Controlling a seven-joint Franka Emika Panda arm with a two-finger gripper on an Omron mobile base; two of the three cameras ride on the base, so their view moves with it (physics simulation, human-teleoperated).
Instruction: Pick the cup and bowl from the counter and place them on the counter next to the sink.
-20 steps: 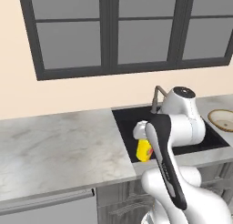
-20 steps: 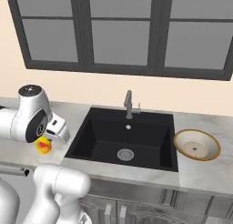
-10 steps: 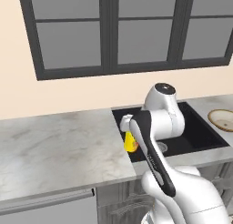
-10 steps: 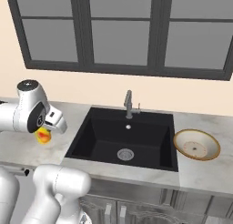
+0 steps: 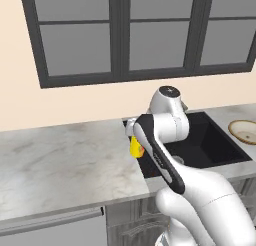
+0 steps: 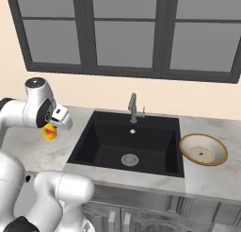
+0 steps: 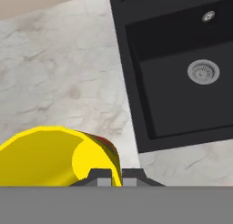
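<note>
Gripper (image 7: 111, 174) clamped on the yellow cup (image 7: 59, 157), holding it up in the air over the counter (image 5: 60, 160) just left of the sink (image 6: 127, 141), near the basin's left edge. Cup also seen under the hand in the left base view (image 5: 136, 147) and right base view (image 6: 49, 131). Bowl (image 6: 203, 150) sits on the counter right of the sink, beside its rim, well apart from the cup.
</note>
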